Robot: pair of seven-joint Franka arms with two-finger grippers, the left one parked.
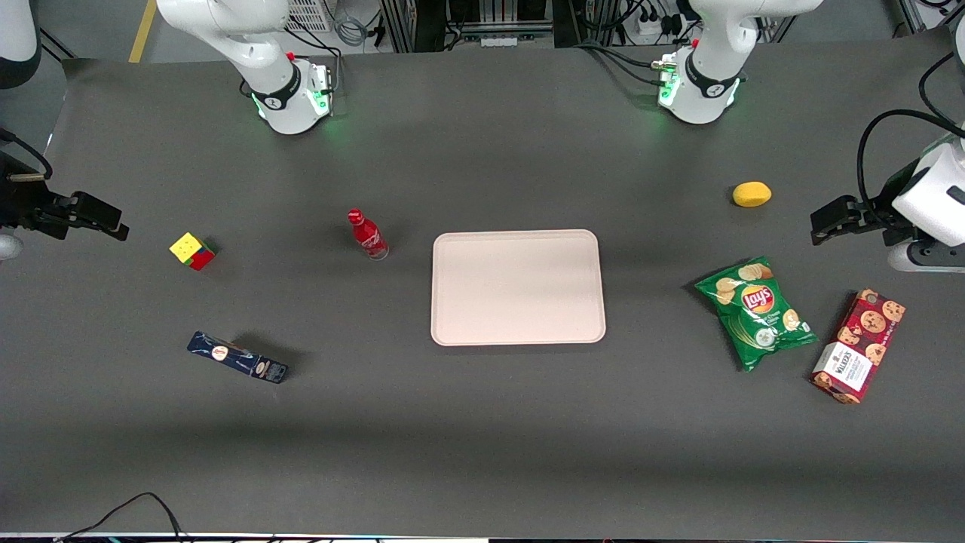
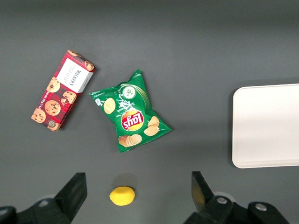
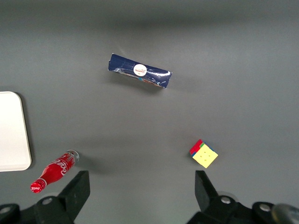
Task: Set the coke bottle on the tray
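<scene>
- Tray [image 1: 518, 287] is the big pale pink thing lying flat in the middle of the gray table [image 1: 482, 437]. Nothing is on it.
- Bottle [image 1: 367, 234] is red with a red cap. It stands on the table just beside the tray, on the working arm's end, not touching the tray. It is close to the tray corner that is farther from the front camera.
- In the right wrist view the bottle [image 3: 53, 172] shows near one black finger [image 3: 77, 192], with the tray's edge [image 3: 13, 132] close by.
- Gripper [image 1: 87, 215] hangs over the table's edge at the working arm's end, well apart from the tray and the bottle. Its two fingers are spread wide and nothing is between them.
- Cube [image 1: 191, 250] with yellow, red and green sides sits between the gripper and the bottle, farther from the tray than the bottle is.
- Dark blue box [image 1: 237, 357] lies flat, nearer to the front camera than the cube, and well apart from the tray.
- Green chip bag [image 1: 755, 312] lies near the tray, toward the parked arm's end.
- Red cookie box [image 1: 859, 345] lies just beside the chip bag, farther from the tray.
- Lemon [image 1: 752, 194] sits farther from the front camera than the chip bag, well apart from the tray.
</scene>
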